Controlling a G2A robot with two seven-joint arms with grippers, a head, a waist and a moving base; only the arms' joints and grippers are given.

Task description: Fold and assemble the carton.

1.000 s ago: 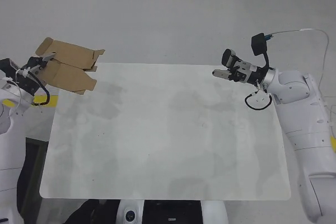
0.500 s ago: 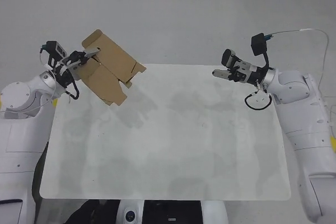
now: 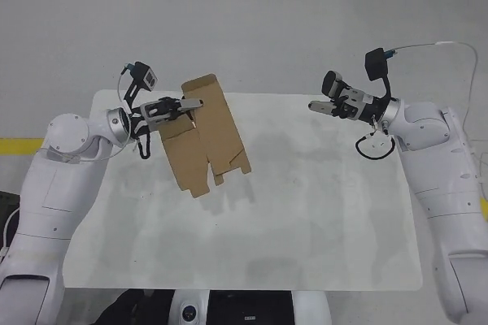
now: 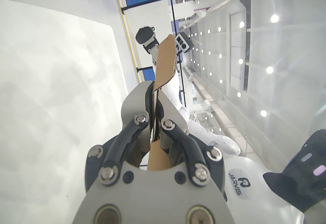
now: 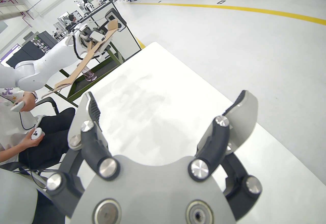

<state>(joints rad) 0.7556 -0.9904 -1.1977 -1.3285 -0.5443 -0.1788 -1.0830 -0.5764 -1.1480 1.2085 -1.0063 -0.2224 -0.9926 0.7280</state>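
The left gripper [image 3: 189, 104] is clenched on the carton [image 3: 207, 138]. In the left wrist view, its two fingers [image 4: 137, 110] press against either face of a thin edge of brown cardboard, which runs on past the fingertips.

The carton is a flat, unassembled sheet of brown cardboard with short flaps at its free end. It is held in the air over the far left part of the white table [image 3: 309, 244]. It is tilted, with the gripped end high near the table's far edge. The flapped end slopes down toward the table's middle and casts a faint shadow on the surface below.

The right gripper [image 3: 315, 106] is released and holds nothing. In the right wrist view, its fingers [image 5: 89, 108] are spread wide with bare table between them. It hovers over the far right part of the table, well apart from the carton, with its fingertips pointing across toward it.

A yellow line [image 3: 8, 146] runs along the grey floor to the left of the table.
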